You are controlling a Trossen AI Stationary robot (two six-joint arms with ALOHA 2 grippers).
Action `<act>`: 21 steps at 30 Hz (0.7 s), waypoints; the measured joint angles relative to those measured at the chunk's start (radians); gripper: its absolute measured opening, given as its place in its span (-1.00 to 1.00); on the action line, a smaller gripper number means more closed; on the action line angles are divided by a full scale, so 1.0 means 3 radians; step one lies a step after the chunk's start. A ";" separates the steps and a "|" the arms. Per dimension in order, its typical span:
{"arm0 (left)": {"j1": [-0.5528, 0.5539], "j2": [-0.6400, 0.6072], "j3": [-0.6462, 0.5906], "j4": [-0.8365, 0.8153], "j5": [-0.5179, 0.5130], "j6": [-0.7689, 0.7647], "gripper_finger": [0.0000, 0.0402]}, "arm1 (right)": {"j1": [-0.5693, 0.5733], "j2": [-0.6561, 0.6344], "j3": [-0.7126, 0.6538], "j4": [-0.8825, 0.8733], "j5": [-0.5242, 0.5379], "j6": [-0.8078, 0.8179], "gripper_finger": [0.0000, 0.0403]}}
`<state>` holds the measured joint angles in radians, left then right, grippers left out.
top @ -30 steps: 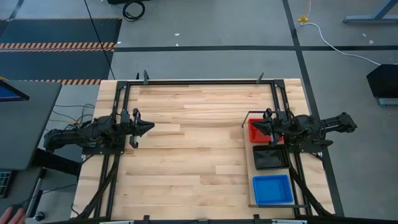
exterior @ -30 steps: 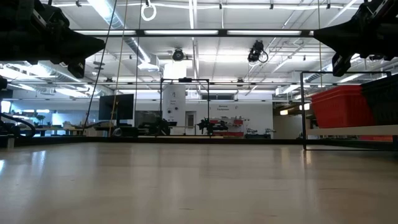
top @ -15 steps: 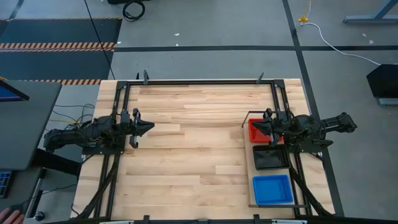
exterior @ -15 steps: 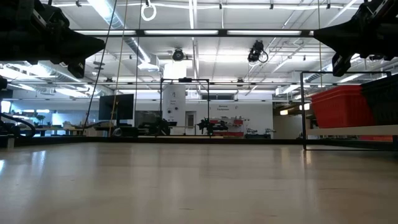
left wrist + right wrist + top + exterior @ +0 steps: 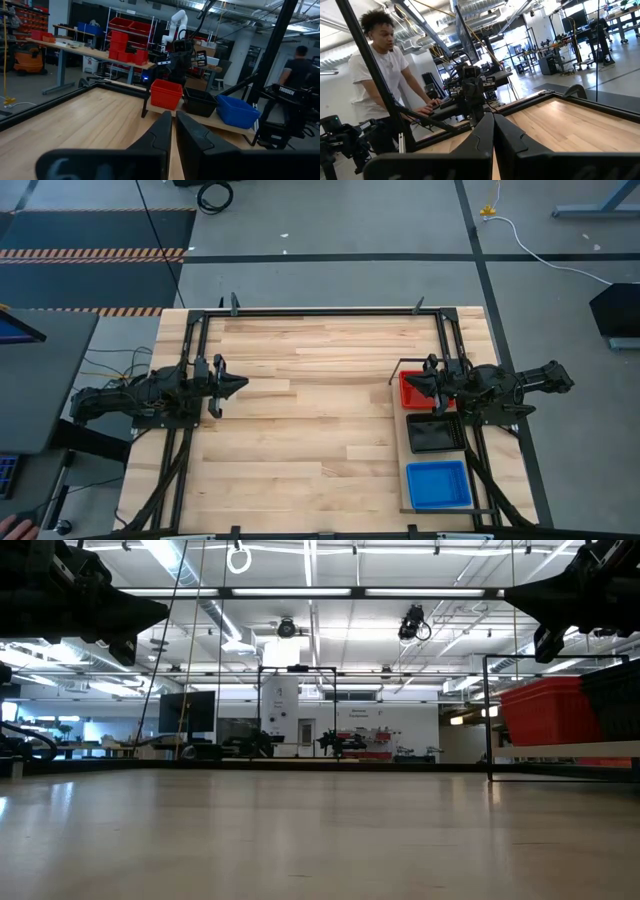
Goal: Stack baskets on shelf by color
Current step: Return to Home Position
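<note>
Three basket colours stand in a row on the pale shelf (image 5: 404, 442) along the table's right side: red (image 5: 414, 396) farthest, black (image 5: 435, 433) in the middle, blue (image 5: 438, 484) nearest. The left wrist view shows them too: red (image 5: 166, 94), black (image 5: 200, 101), blue (image 5: 236, 111). How many are nested in each I cannot tell. My right gripper (image 5: 408, 379) hangs shut above the red basket, clear of it in the low view (image 5: 545, 602). My left gripper (image 5: 240, 385) waits shut over the table's left part, fingers pointing right.
A black frame (image 5: 320, 311) runs around the tabletop's far and side edges. Bare wood (image 5: 320, 420) lies between the two arms. A person (image 5: 380, 75) stands at a desk beyond the table's left side; another person (image 5: 299, 65) is in the room behind the shelf.
</note>
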<state>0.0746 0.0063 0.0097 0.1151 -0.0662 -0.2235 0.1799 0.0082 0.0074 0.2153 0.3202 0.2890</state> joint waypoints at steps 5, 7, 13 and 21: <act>0.0000 0.0000 0.0000 0.0001 0.0000 0.0001 -0.81 | 0.0000 0.0000 0.0000 0.0000 0.0001 0.0000 -0.96; 0.0000 -0.0001 0.0000 0.0001 0.0000 0.0002 -0.80 | 0.0000 -0.0001 0.0000 0.0000 0.0001 0.0000 -0.96; 0.0000 -0.0001 0.0000 0.0000 0.0001 0.0000 -0.82 | 0.0000 0.0000 0.0000 0.0000 0.0000 0.0000 -0.96; 0.0000 -0.0001 0.0000 0.0001 0.0001 0.0001 -0.86 | 0.0000 0.0000 0.0000 -0.0001 0.0001 0.0000 -0.96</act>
<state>0.0746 0.0061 0.0097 0.1154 -0.0659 -0.2231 0.1799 0.0082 0.0074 0.2151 0.3206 0.2890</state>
